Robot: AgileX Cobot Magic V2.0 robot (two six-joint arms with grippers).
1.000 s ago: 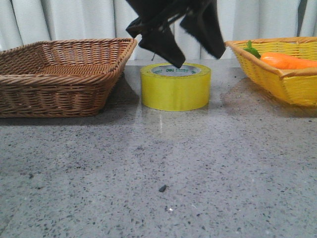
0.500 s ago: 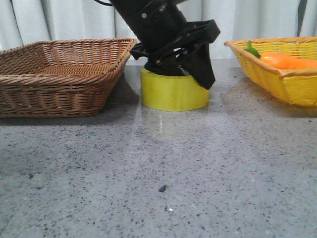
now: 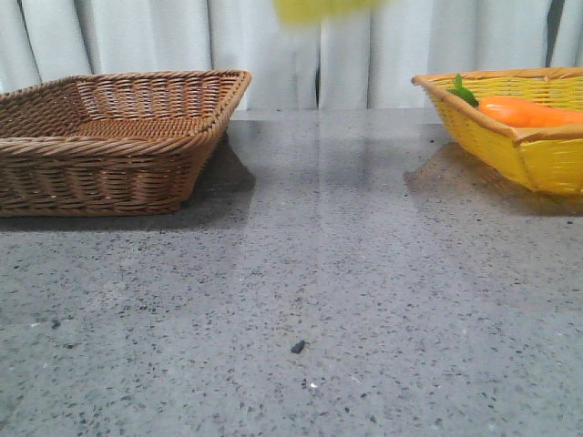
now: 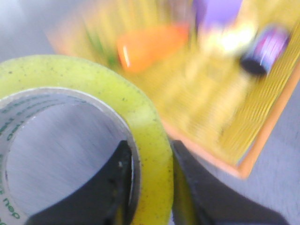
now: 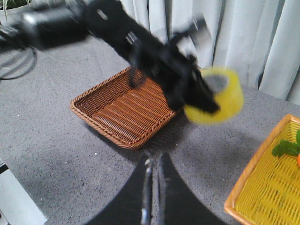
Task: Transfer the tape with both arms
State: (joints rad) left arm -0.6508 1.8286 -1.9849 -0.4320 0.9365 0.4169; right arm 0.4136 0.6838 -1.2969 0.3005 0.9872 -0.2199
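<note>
The yellow tape (image 3: 323,9) shows only as a blurred edge at the top of the front view, lifted well above the table. In the left wrist view my left gripper (image 4: 151,161) is shut on the tape's wall (image 4: 150,131), one finger inside the white core, one outside. The right wrist view shows the left arm (image 5: 154,56) holding the tape (image 5: 218,96) in the air above the table between the baskets. My right gripper (image 5: 153,164) is shut and empty, high above the table, apart from the tape.
A brown wicker basket (image 3: 109,137) stands at the left, and it also shows in the right wrist view (image 5: 126,110). A yellow basket (image 3: 519,137) at the right holds an orange carrot (image 3: 528,111). The left wrist view shows that basket (image 4: 220,93) below the tape.
The left gripper closed on the tape on the table and lifted it up, out of the top of the front view. The spot between the baskets is now bare.
</note>
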